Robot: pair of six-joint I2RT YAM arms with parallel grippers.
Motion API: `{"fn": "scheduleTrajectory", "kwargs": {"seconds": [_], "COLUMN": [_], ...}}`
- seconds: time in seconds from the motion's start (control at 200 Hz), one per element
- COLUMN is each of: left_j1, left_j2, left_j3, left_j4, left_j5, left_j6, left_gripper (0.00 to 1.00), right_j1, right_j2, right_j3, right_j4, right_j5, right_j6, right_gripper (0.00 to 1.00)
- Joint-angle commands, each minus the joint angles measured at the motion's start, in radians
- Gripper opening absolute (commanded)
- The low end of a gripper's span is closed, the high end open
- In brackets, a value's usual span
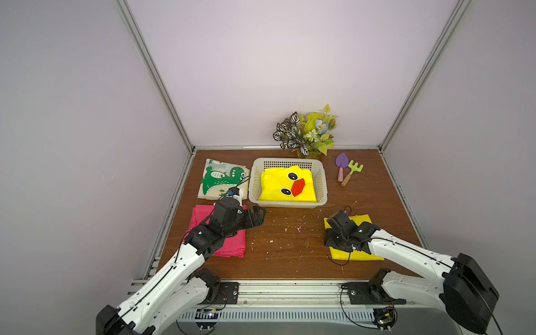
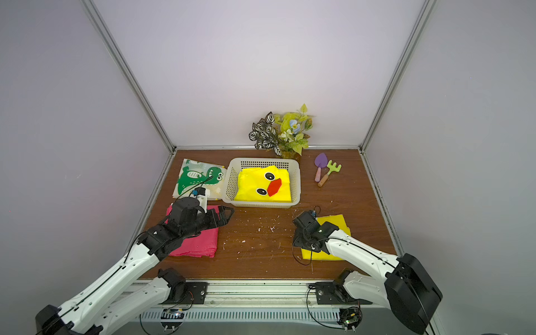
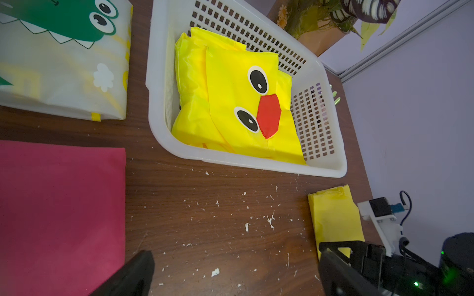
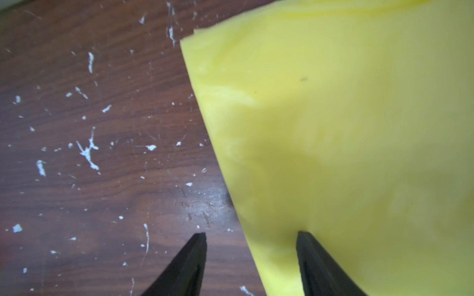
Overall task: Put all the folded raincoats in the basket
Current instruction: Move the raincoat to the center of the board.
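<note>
Near the front right corner of the surface (image 1: 290,252), the plain yellow raincoat (image 4: 333,128) lies folded flat. Your right hand (image 4: 251,233) stands over the raincoat's edge that faces the middle of the surface. Its jaws are apart, with 1 fingertip over bare wood and the other over the yellow sheet, and nothing is pinched.

That straddle is your main risk. If you close too high, you will likely catch only the top layer, and the fold may open and drag as you lift. If you press too low, the outer fingertip may scrape the wood instead of sliding under. The material looks slick, so a shallow bite could slip out midway.

The basket (image 1: 290,205) sits at the middle of the back edge and already holds a duck-face raincoat (image 1: 275,185) that covers most of its floor. A 2nd garment must land on top, and if released off-centre it could hang over the rim. The basket looks light, so a nudge could shove it toward the potted plant (image 1: 307,130).

Your left hand (image 1: 259,217) hovers wide open and empty just off the basket's front left corner, near the pink folded garment (image 1: 229,246). Watch that the 2 arms do not crowd each other there.
</note>
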Motion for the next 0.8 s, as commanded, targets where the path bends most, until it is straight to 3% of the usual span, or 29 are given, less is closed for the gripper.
{"fn": "scheduleTrajectory", "kwargs": {"seconds": [0.0, 0.21, 0.475, 0.581, 0.656, 0.796], "left_j1": [-0.009, -0.009, -0.009, -0.009, -0.01, -0.009], "left_j2": [0.01, 0.005, 0.012, 0.022, 0.03, 0.056], "left_j3": [0.016, 0.009, -0.002, -0.001, -0.002, -0.001], "left_j4": [-0.008, -0.009, -0.009, -0.005, 0.024, 0.119], "left_j5": [0.011, 0.011, -0.005, -0.008, 0.002, 0.039], "left_j6": [0.011, 0.018, 0.022, 0.02, 0.0, -0.045], "left_gripper": [0.99, 0.99, 0.99, 0.99, 0.99, 0.99], "right_j1": [-0.003, 0.055, 0.162, 0.171, 0.162, 0.06], "right_j2": [0.03, 0.05, 0.059, 0.059, 0.063, 0.032], "right_j3": [-0.018, -0.064, -0.015, 0.078, 0.176, 0.259], "right_j4": [0.044, 0.151, 0.177, 0.09, -0.051, -0.186], "right_j5": [-0.073, -0.133, -0.112, -0.09, -0.007, 0.035], "right_j6": [-0.028, 0.042, 0.127, 0.095, 0.067, -0.018], "right_gripper": [0.6, 0.57, 0.55, 0.55, 0.56, 0.52]}}
